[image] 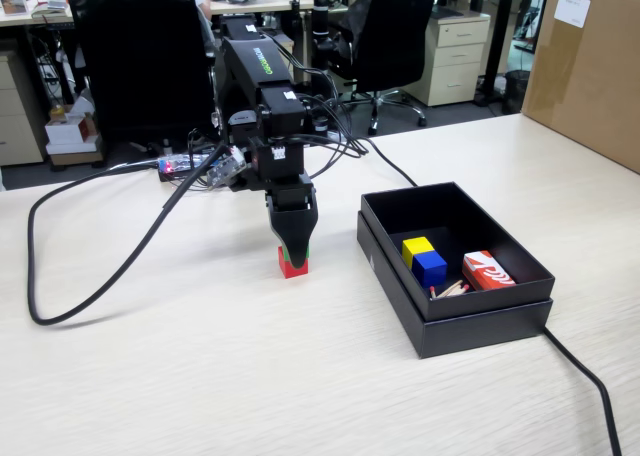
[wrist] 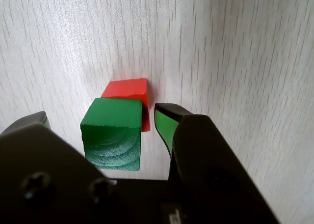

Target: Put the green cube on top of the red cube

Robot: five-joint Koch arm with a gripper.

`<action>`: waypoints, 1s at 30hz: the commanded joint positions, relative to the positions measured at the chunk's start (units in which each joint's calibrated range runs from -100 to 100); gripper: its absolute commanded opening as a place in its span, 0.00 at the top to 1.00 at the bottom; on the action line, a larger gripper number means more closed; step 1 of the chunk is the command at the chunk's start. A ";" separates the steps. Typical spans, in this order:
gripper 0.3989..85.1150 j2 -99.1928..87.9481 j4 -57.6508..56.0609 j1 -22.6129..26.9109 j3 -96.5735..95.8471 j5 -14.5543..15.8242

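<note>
- Right now the gripper (image: 293,244) points straight down at the pale wooden table (image: 200,376), and in the fixed view its black jaws hide nearly all of what sits between them.
- Down below, the red cube (image: 293,267) rests flat on the table, directly under the jaw tips.
- Over in the wrist view the green cube (wrist: 112,134) sits on top of the red cube (wrist: 126,90), overhanging it toward the camera, so only the far part of the red shows.
- Being cubes, neither has a long axis; the green one's edges look turned slightly against the red one's, its top face up and its wood-grain rings on the near face.
- Jaws stand apart: the right jaw, with its green pad (wrist: 164,126), shows a clear gap from the green cube's side, and the left jaw's tip sits off to the other side, not touching either.
- Across the table, to the right in the fixed view, a black box (image: 440,321) holds a yellow cube (image: 416,246), a blue cube (image: 430,267), a red-and-white printed box (image: 487,270) and some matchsticks (image: 452,289).
- Well apart from the stack, that box.
</note>
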 commanded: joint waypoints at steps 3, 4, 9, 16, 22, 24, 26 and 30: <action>0.48 -3.96 1.15 -0.05 1.59 -0.54; 0.47 -5.11 1.15 -0.10 1.59 -0.59; 0.44 -14.06 0.98 -0.15 0.87 -1.51; 0.42 -30.92 1.06 -0.54 -4.21 -4.74; 0.43 -52.38 4.34 -2.30 -17.81 -5.86; 0.42 -56.97 4.69 -2.54 -21.61 -5.81; 0.42 -60.99 6.42 -2.88 -25.97 -5.57; 0.42 -66.15 9.27 -2.59 -34.67 -3.66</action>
